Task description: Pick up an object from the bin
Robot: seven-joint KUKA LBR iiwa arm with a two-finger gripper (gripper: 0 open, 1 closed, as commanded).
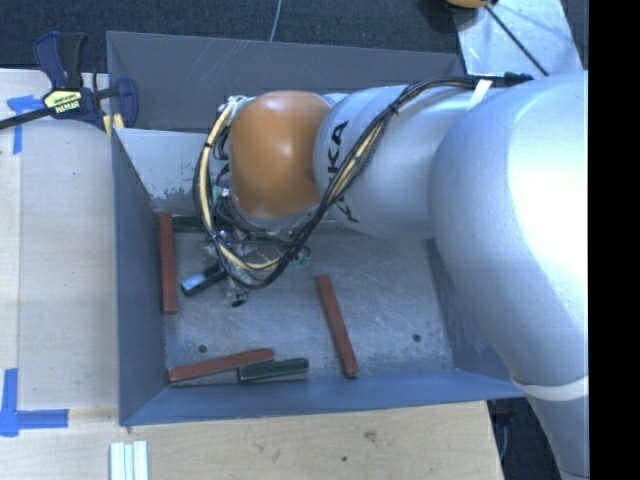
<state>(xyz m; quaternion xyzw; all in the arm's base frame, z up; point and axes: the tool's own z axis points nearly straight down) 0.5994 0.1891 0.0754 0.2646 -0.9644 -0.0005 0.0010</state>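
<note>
**Tool low in the bin's upper-left corner**

Camera view: under the arm's orange cover (275,153) and cables, the tool (233,280) hangs low over the grey bin (135,318); whether it is apart or together cannot be told. A small dark piece (200,281) lies just left of it, beside an upright brown stick (167,263). Three more sticks (337,325) lie towards the lower middle of the frame.
</note>
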